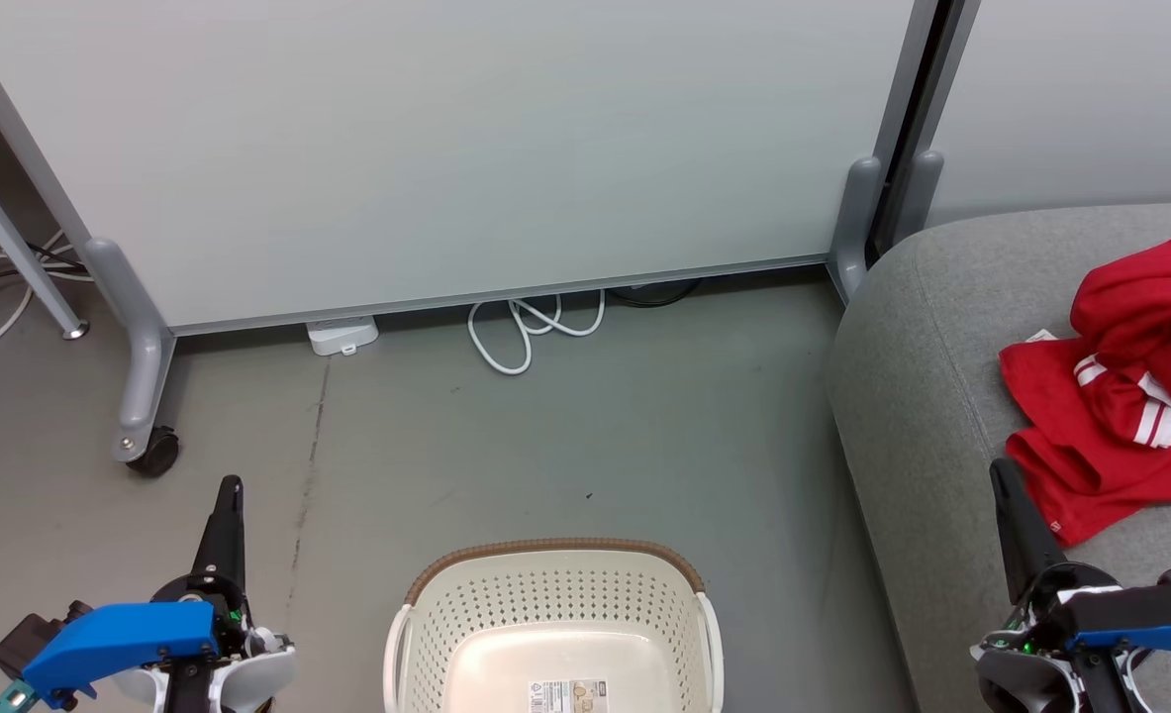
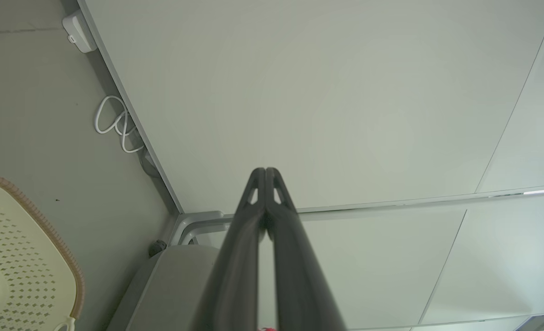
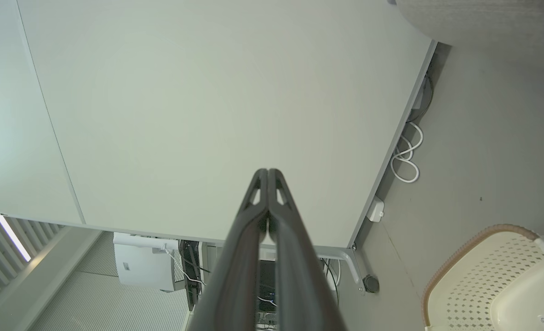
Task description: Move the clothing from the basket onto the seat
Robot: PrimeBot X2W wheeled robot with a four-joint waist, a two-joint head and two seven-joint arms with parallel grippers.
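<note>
Red clothing (image 1: pixel 1129 396) with white stripes lies heaped on the seat (image 1: pixel 941 376), just beyond and right of the right gripper (image 1: pixel 998 475) fingertips. The basket (image 1: pixel 555 547) sits between the two grippers, bottom bare, label showing. The fabric looks light and limp, likely to drape and trail. It is best pinched at a bunched ridge, not a flat edge. Head view places the heap, but finger gaps read poorly from that angle. Wrist views settle it: left gripper (image 2: pixel 265 172) and right gripper each have tips pressed together, holding nothing.

Basket (image 1: pixel 555 604) label (image 1: pixel 567 696) print too small
</note>
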